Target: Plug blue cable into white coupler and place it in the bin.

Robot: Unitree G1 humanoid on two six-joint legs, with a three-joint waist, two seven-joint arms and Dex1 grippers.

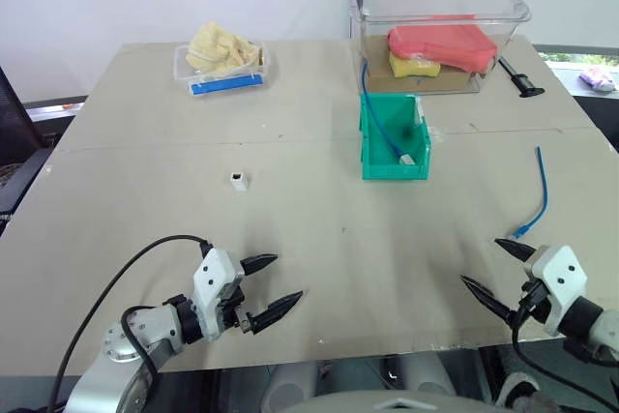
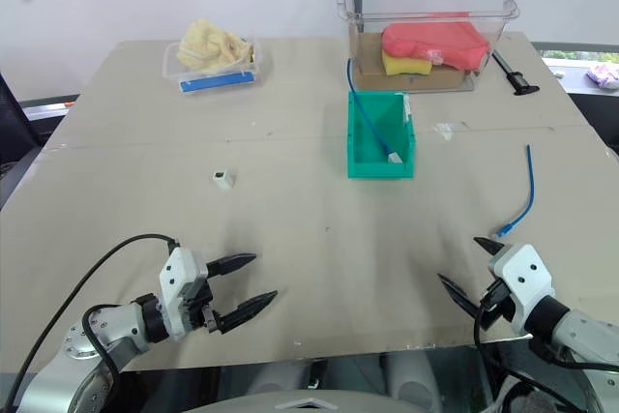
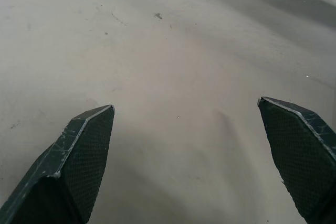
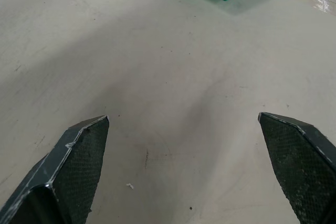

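Table [image 1: 290, 229]: large, pale, flat board top; carries everything below.

Clear tub [image 1: 440, 21]: far side, right of centre. Holds a red pad and a yellow sponge. Not part of the job.

Clear tray [image 1: 224, 65]: far left, shallow, with a blue strip along its front and a pale crumpled lump inside.

Bin [image 1: 394, 137]: small, green, rectangular, just in front of the tub. 1 blue cable with a pale plug already lies in it and trails over its back wall.

Left gripper [image 1: 271, 282]: low over the near left of the table, its 2 black fingers spread wide, nothing between them.

Right gripper [image 1: 498, 268]: low over the near right edge, fingers likewise spread wide and empty, close to the loose cable's near end.

Blue cable [image 1: 542, 191]: 1 loose length on the right side of the table, well apart from the bin, gently curved, a small plug at its near end. Judged light, limp and thin; it will likely flop if taken mid-length. Best hold is probably just behind the plug, so the tip stays steady for insertion.

White coupler [image 1: 238, 179]: tiny block with a dark opening, left of centre, well apart from the cable. Judged rigid, very light and easily knocked away; take it across its 2 side faces, socket left clear.
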